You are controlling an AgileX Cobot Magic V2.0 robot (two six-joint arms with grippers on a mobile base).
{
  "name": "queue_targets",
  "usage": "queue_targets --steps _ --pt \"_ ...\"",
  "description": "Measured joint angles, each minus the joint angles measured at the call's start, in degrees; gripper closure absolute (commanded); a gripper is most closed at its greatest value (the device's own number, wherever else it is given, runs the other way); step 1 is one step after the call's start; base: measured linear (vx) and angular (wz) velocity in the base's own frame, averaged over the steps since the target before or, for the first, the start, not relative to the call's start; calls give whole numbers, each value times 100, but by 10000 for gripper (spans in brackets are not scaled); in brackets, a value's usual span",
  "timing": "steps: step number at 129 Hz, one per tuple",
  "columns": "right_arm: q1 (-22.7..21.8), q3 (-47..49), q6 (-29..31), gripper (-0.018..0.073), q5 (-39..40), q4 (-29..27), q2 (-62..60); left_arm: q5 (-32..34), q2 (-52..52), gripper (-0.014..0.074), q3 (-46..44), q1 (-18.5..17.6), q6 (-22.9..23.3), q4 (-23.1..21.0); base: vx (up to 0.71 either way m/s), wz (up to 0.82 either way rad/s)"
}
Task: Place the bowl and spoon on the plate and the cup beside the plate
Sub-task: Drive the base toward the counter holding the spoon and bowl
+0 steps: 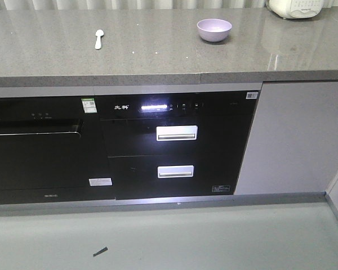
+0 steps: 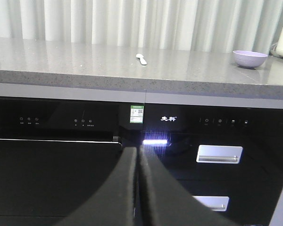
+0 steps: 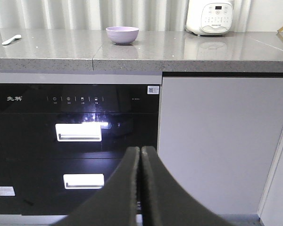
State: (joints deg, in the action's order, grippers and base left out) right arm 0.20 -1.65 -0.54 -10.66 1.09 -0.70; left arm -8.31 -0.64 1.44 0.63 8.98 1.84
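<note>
The lavender bowl (image 1: 214, 30) (image 2: 250, 59) (image 3: 122, 35) stands upright and empty on the grey countertop (image 1: 158, 56), right of centre. A pale spoon (image 1: 99, 39) (image 2: 141, 58) (image 3: 11, 39) lies on the same counter well to the left of the bowl. The plate and the cup are out of view. My left gripper (image 2: 138, 149) is shut with nothing in it, low in front of the black appliance fronts. My right gripper (image 3: 140, 149) is also shut and empty, below counter height, facing the cabinets. Neither gripper appears in the front view.
Under the counter sit black built-in appliances (image 1: 174, 143) with two silver drawer handles and a lit display. A white cabinet door (image 3: 221, 141) lies to their right. A white rice cooker (image 3: 210, 17) stands at the counter's back right. Curtains hang behind.
</note>
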Motion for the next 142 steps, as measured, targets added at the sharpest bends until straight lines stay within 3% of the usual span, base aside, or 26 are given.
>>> queue_targets --steps 142 --pt "0 0 0 568 0 0 0 0 0 603 0 0 0 0 22 -1"
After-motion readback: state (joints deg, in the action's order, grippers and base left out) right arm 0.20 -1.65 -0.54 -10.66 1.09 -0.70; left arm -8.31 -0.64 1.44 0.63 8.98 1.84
